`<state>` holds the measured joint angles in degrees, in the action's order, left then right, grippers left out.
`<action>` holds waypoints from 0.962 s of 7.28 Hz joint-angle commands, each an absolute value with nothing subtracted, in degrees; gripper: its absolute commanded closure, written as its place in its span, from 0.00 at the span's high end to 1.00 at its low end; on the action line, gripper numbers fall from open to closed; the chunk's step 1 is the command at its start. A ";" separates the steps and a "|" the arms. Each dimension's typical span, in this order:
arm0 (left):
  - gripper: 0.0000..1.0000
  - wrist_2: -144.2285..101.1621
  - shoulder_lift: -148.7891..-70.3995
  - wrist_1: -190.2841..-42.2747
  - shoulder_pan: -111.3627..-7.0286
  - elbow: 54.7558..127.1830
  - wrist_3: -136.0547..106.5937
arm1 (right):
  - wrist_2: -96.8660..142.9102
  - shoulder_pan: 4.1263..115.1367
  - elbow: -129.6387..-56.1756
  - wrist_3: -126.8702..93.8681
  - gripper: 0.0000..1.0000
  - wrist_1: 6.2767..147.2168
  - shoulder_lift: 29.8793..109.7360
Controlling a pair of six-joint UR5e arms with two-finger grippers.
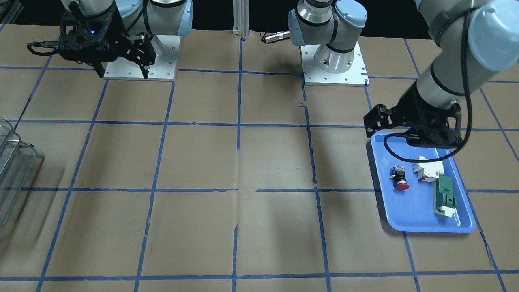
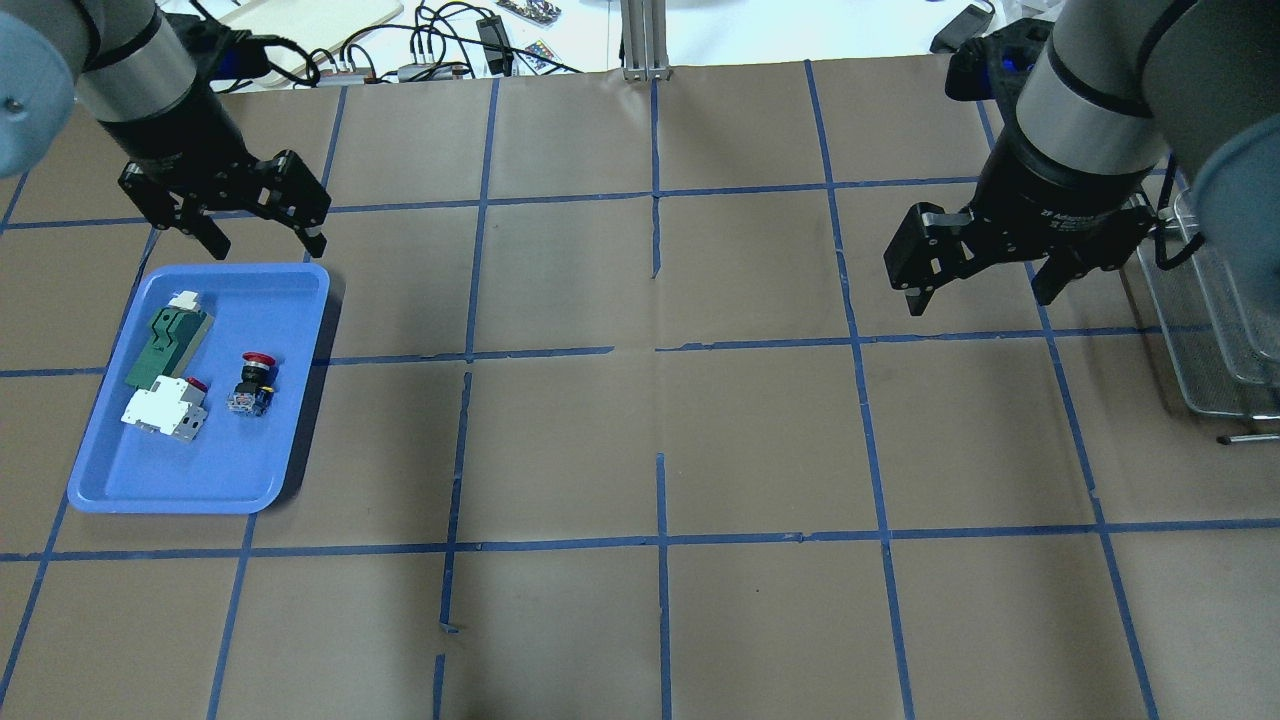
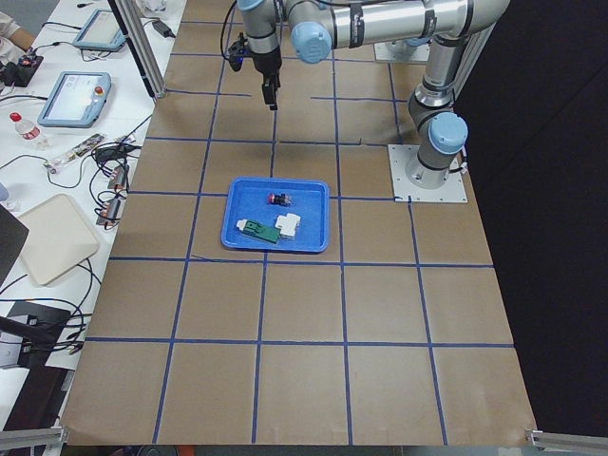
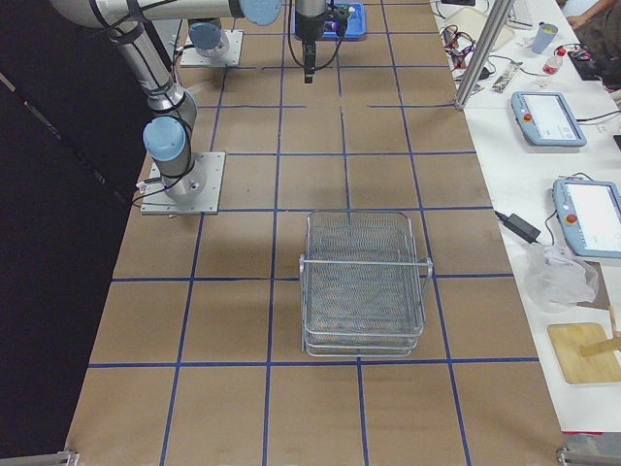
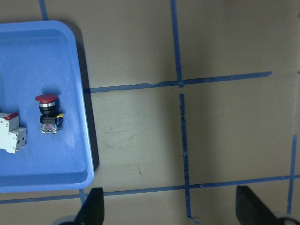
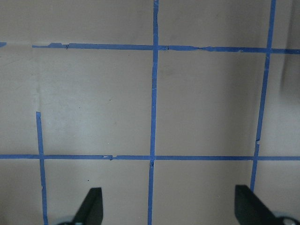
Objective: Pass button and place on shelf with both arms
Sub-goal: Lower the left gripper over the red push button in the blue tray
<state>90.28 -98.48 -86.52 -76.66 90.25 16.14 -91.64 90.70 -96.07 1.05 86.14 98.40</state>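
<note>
Spreading under everything is the brown surface (image 2: 640, 450), marked into squares by blue tape lines. Both arms reach over it: the left arm (image 2: 130, 70) on the tray's side, the right arm (image 2: 1090, 100) on the shelf's side, well apart from each other.

The shelf (image 4: 364, 282), a grey wire-mesh rack, stands on the surface at the robot's right end. The blue tray (image 2: 130, 480) lies flat at the opposite end.

The left gripper (image 2: 266, 243) hangs above the tray's area with its jaws spread wide, holding nothing and touching nothing. The right gripper (image 2: 982, 298) is likewise spread wide and empty, raised over bare surface just beside the shelf.

Inside the tray, a green-and-white flat part (image 2: 165, 335) lies along the outer side. A white-and-red block (image 2: 160, 410) sits next to it on the robot's side. The button (image 2: 250, 380) lies on its side on the tray floor, a little apart from the block. Its red cap points away from the robot and its clear rear block faces the robot.
</note>
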 commanded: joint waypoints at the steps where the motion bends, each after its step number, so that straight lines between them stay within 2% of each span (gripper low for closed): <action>1: 1.00 90.18 -100.02 -74.56 -68.24 99.45 28.07 | -91.58 90.70 -96.06 1.14 1.00 86.05 98.44; 3: 1.00 90.26 -103.95 -58.54 -63.13 109.37 40.48 | -91.67 90.62 -96.06 1.05 1.00 86.31 98.44; 4: 1.00 90.44 -105.80 -53.75 -61.71 111.86 41.21 | -91.67 90.53 -96.06 1.23 1.00 86.31 98.44; 7: 1.00 90.70 -110.46 -53.61 -61.08 112.15 42.54 | -91.58 90.62 -95.98 1.05 1.00 86.48 98.44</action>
